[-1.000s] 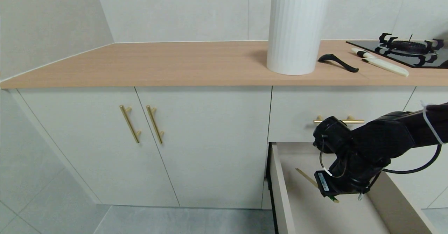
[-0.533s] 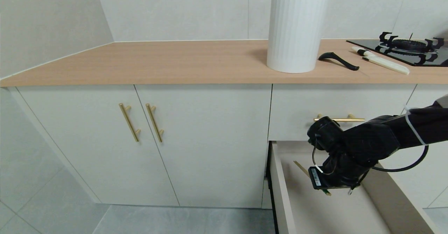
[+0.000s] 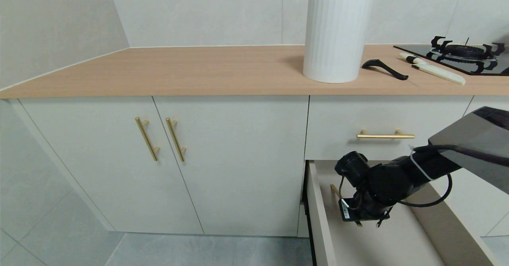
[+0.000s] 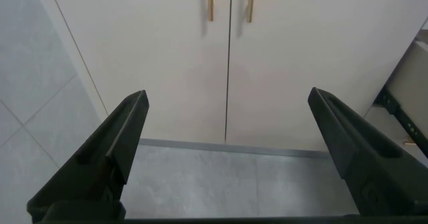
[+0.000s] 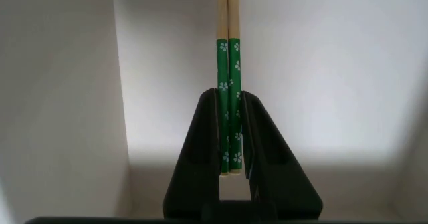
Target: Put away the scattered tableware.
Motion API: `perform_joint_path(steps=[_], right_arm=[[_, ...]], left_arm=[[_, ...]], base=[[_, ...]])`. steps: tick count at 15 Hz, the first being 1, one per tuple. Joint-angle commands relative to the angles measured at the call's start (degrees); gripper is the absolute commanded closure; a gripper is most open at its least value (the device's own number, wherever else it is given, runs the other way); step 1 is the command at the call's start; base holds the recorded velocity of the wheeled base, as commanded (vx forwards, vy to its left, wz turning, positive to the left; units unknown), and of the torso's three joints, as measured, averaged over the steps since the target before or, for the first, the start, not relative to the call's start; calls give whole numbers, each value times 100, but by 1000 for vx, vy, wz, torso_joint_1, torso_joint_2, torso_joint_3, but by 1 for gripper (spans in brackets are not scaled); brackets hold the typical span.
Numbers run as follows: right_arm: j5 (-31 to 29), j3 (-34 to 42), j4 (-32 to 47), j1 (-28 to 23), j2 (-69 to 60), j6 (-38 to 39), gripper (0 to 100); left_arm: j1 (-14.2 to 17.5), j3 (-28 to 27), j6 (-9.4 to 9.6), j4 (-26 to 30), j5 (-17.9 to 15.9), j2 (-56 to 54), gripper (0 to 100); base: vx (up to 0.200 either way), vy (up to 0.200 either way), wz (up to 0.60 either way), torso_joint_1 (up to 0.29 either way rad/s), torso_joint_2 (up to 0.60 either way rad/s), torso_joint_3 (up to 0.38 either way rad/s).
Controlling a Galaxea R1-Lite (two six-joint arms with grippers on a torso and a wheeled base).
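Two chopsticks (image 5: 228, 63) sit pinched in the right gripper (image 5: 229, 100), low inside the open drawer (image 3: 319, 218) near its left wall, best laid flat on its floor before releasing, while the left gripper (image 4: 227, 97) gapes wide outside it.

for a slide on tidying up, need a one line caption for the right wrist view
Right gripper shut on a pair of green-ended chopsticks, held inside the open drawer.
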Motion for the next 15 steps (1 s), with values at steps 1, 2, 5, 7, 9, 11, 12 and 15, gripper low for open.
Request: perform_joint_path(steps=[1,2,5,7,9,11,12,15], right_arm=[[-1,101,-144,3,312,1,100],[-1,110,-179,3,330,1,100],[-45,162,-487,3,541,1,100],[-150,162,-636,-6,716,1,100],[-177,127,-653,-94,752,1,100],[-168,110,-715,-164,769,1,100],[-168,119,-768,-173,760,1,100],[-177,119,-785,-164,760,1,0]], left_arm=[[2,1,-2,-1,2,0,0],[2,1,-2,-1,2,0,0],[2,1,-2,-1,2,0,0],[2,1,-2,-1,2,0,0],[2,1,-2,-1,2,0,0],[2,1,-2,-1,2,0,0],[2,1,-2,-10,2,0,0],[2,1,-2,-10,2,0,0]], base=[[0,0,0,0,0,0],[0,0,0,0,0,0],[0,0,0,0,0,0],[0,0,0,0,0,0],[0,0,0,0,0,0],[0,0,0,0,0,0],[0,0,0,0,0,0],[0,0,0,0,0,0]])
